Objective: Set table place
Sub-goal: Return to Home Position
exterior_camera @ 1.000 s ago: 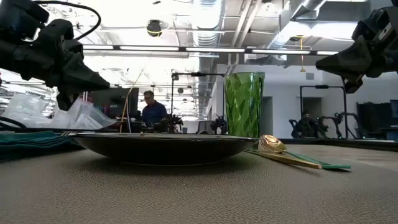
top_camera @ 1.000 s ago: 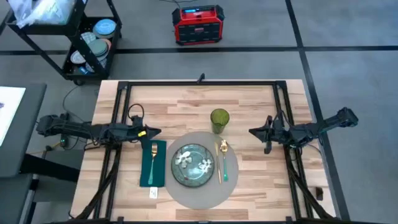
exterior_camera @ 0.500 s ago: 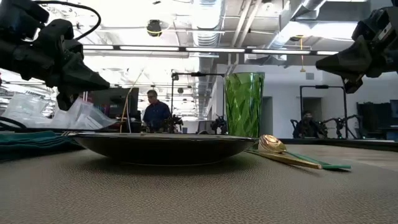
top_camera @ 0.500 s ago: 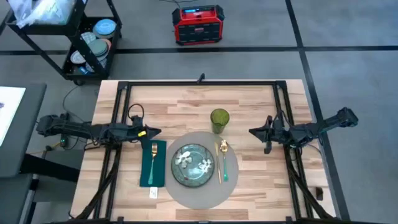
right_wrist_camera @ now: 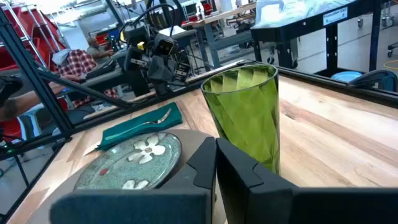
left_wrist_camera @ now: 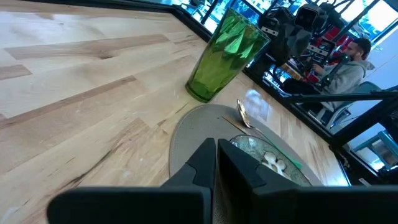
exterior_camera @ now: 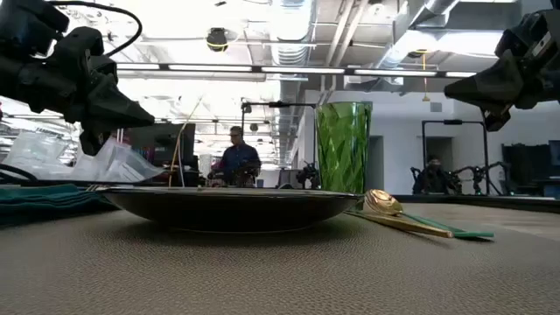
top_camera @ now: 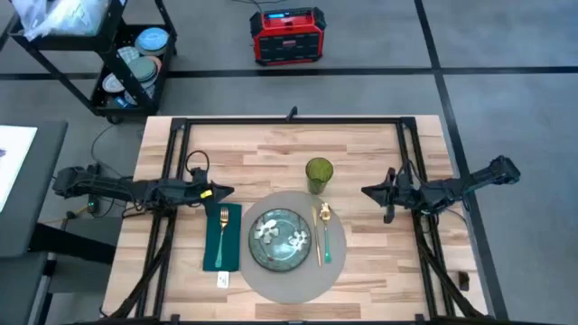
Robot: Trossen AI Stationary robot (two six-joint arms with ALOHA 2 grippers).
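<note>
Now your counter [top_camera: 271, 149] carries the grey placemat [top_camera: 289, 289] near its front edge, plate [top_camera: 278, 238] and green cup [top_camera: 318, 171] in place, so you seem at the homing step: left claw [top_camera: 228, 190] and right claw [top_camera: 366, 191], pressed together and empty, flank it and need only pull back.

Overhead looks straight down, low sits level on the placemat [exterior_camera: 262, 271]; both wrists face the cup [left_wrist_camera: 224, 59].

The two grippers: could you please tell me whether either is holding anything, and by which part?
Nothing is held. The left gripper and right gripper are both shut on nothing, clear of the green cup standing free on the table.
</note>
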